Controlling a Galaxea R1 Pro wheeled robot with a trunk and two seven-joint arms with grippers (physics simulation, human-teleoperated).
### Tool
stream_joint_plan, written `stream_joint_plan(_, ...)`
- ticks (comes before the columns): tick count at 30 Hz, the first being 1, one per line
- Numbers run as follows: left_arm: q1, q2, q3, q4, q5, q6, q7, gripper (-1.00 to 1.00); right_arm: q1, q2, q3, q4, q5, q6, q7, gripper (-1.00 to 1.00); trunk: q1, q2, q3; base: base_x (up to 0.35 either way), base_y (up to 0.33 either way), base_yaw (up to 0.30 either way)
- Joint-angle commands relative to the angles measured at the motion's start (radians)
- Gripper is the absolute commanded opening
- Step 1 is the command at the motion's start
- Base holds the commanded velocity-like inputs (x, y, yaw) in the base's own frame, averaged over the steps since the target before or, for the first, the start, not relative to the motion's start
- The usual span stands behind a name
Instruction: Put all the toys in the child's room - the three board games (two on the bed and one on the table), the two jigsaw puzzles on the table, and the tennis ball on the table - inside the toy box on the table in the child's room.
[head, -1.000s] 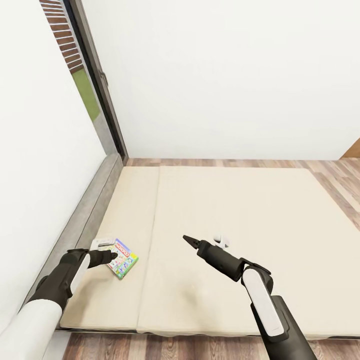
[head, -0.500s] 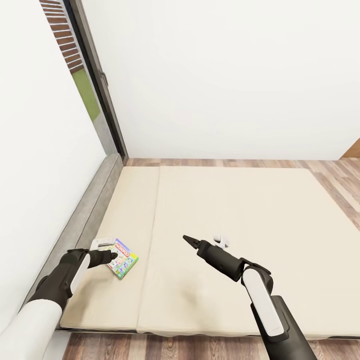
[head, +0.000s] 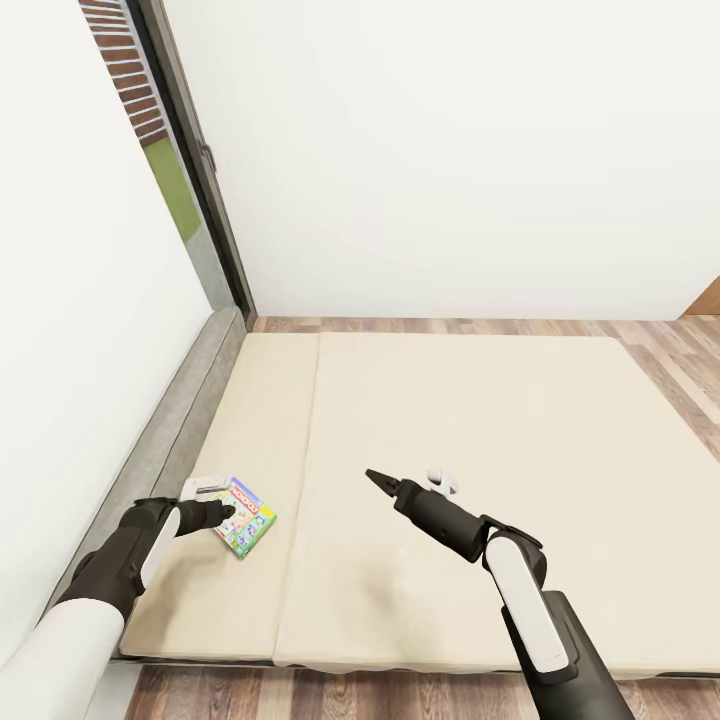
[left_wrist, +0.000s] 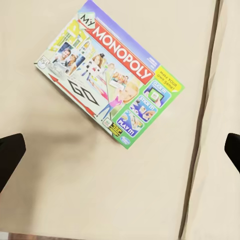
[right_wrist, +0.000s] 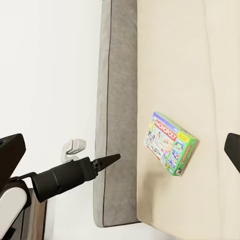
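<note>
At the far left a white wall (head: 70, 250) meets a dark-framed window (head: 190, 180) with brick showing beyond it. Under it runs the grey frame of the bed (head: 470, 450), whose beige mattress covers most of the wood floor (head: 670, 350). A second white wall (head: 450, 150) closes the far side.

The left gripper (head: 228, 512) hangs over the near left part of the mattress, its fingers (left_wrist: 10, 152) spread wide and holding nothing. The Monopoly game (head: 245, 515) lies flat on the mattress just beneath it, near the frame.

The right gripper (head: 378, 483) hovers over the middle of the mattress, well apart from the game; its fingers are spread wide apart, with nothing between them.

Nothing differs from half a second ago: both arms and the game stay as they were.
</note>
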Motion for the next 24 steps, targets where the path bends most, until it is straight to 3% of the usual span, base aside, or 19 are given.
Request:
stream_joint_plan(1,0.0,0.0,0.002,-0.001,0.008,0.006,0.0,1.0,-0.001,0.001,-0.001,-0.001,0.003,0.005,0.004,1.0,0.001,-0.002,-0.002,0.0,0.0,0.0)
stream_joint_plan(24,0.0,0.003,0.009,0.0,0.013,0.009,0.0,1.0,-0.001,0.0,0.003,-0.007,0.003,0.006,0.004,1.0,0.001,-0.002,-0.002,0.0,0.0,0.0)
